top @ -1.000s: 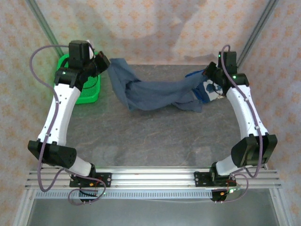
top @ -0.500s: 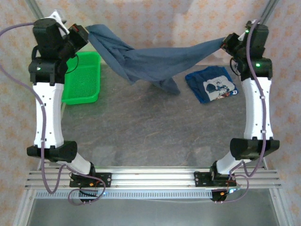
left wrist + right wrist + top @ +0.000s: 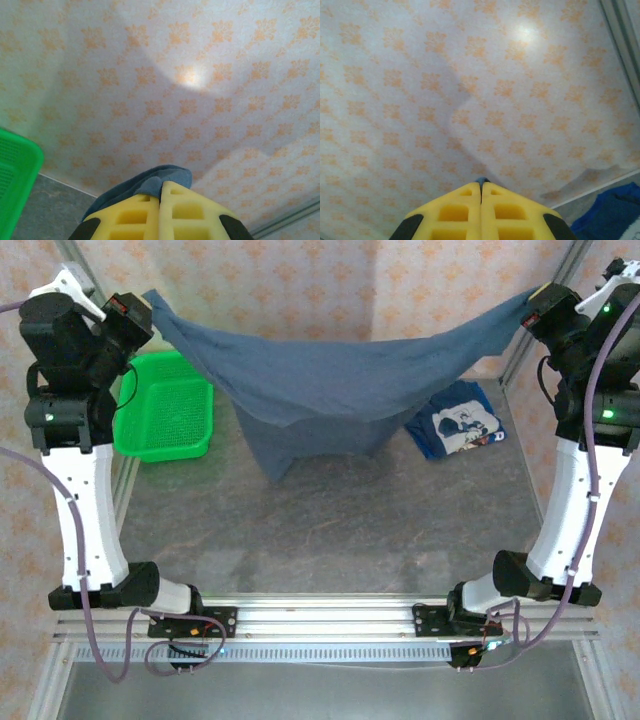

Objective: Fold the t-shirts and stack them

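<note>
Slate-blue t-shirt point(image 3: 320, 380) is hanging stretched over the far table point(image 3: 330, 530), one end pinched by each of the left gripper point(image 3: 161, 186) and right gripper point(image 3: 481, 184), fingers pressed together on cloth. Royal-blue printed t-shirt point(image 3: 462, 425) is lying folded far right; folding the hanging one and stacking are remaining.

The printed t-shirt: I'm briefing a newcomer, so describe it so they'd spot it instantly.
On the grey table, look toward the far right corner. The printed t-shirt lies there, below the right side of the hanging slate-blue shirt. It alone is darker royal blue with a white graphic.
</note>
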Controlling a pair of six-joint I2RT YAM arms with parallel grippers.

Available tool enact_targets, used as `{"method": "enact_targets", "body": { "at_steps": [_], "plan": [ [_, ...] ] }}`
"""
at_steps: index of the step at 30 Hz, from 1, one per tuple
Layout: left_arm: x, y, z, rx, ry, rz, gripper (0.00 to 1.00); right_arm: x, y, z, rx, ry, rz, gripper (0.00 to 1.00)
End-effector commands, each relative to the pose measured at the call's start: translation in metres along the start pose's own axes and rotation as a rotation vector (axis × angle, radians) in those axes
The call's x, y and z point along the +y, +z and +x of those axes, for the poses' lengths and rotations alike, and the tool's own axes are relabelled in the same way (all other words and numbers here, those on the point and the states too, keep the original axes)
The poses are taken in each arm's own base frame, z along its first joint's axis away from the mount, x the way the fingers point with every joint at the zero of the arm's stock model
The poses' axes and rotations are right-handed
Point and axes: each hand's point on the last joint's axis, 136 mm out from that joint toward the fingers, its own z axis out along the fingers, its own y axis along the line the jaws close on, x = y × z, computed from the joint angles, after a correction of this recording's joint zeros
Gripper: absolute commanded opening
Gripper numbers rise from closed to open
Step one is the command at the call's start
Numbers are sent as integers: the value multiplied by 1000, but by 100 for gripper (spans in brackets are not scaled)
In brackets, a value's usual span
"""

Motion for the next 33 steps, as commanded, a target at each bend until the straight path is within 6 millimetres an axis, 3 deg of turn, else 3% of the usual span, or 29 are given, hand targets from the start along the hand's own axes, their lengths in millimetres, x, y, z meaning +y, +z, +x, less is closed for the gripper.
{"method": "enact_targets", "body": {
  "at_steps": [1, 6, 13, 15, 18, 21, 23, 25, 28, 30, 33],
  "plan": [
    [5, 28, 13, 48, -63, 28, 0, -2, 21, 16, 83, 57, -30, 0],
    [-17, 54, 36, 106, -54, 94, 0, -4, 47, 31, 147, 127, -68, 0],
    [-79, 96, 46, 153, -81, 270, 0, 21, 40, -6, 58, 91, -129, 0],
    [-96, 116, 48, 157, -124, 335, 0, 29, 39, -7, 68, 106, -162, 0],
    [-117, 138, 49, 140, -201, 434, 0, 34, 35, 3, 123, 141, -191, 0],
    [-120, 156, 48, 111, -251, 478, 0, 36, 28, 25, 218, 175, -212, 0],
    [-109, 171, 60, 125, -243, 444, 0, 47, 20, 54, 316, 179, -240, 0],
    [-94, 181, 76, 163, -180, 387, 0, 63, 11, 98, 444, 161, -277, 0],
    [-35, 194, 99, 240, -89, 183, 0, 93, -8, 195, 708, 158, -328, 0],
    [15, 200, 113, 296, -68, 39, 0, 115, -26, 267, 885, 159, -360, 0],
    [76, 191, 124, 323, -35, -136, 0, 157, -55, 355, 1074, 219, -443, 0]
  ]
}}
